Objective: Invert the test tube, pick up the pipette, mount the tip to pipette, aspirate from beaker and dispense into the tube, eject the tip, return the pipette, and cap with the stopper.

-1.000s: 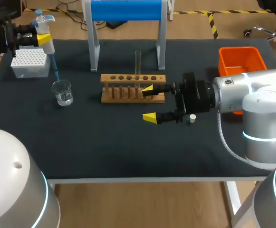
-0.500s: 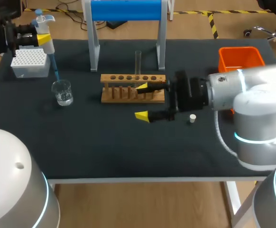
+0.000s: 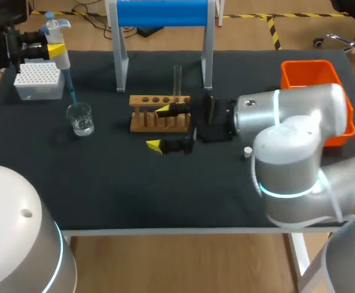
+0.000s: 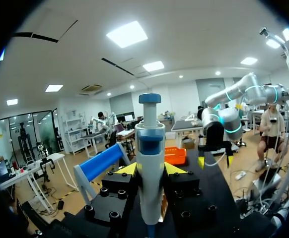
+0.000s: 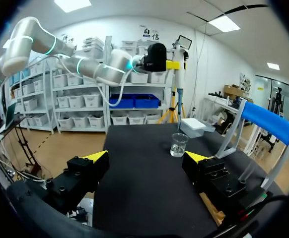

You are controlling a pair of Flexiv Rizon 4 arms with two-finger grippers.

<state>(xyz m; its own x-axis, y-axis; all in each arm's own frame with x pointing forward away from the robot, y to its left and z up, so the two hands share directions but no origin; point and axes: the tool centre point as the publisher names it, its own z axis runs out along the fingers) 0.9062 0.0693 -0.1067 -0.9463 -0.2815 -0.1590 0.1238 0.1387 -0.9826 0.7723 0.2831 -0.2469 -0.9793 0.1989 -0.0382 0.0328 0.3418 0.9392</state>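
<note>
Head view.
- Desk [image 3: 104, 177]: dark top.
- Left gripper [image 3: 54, 49]: at the far left corner, clamped on the pipette [image 3: 60, 43]. The pipette is upright with its blue tip pointing down at the beaker [image 3: 80, 118]. Whether the tip is inside the beaker cannot be told.
- Tip box [image 3: 38, 81]: just behind the beaker, under the left gripper.
- Rack [image 3: 156, 114]: wooden, mid-desk.
- Tube [image 3: 177, 78]: upright in the rack, near its middle.
- Right gripper [image 3: 158, 128]: fingers spread wide, holding nothing. One yellow tip lies over the rack, the other over the desk in front of it.
- Stopper [image 3: 247, 151]: white, on the desk beside the right arm, apart from the rack.
- Bin [image 3: 305, 72]: orange, far right, partly behind the right arm.
- Stand [image 3: 163, 13]: blue roll on white legs, behind the rack.

Left wrist view.
- Pipette held upright between both yellow tips, its blue plunger on top.
- Bin and right arm ahead.

Right wrist view.
- Own fingers wide apart with bare desk between them.
- Rack edge under one finger.
- Beaker ahead, tip box beyond it.
- Pipette hanging over the beaker in the left gripper.
</note>
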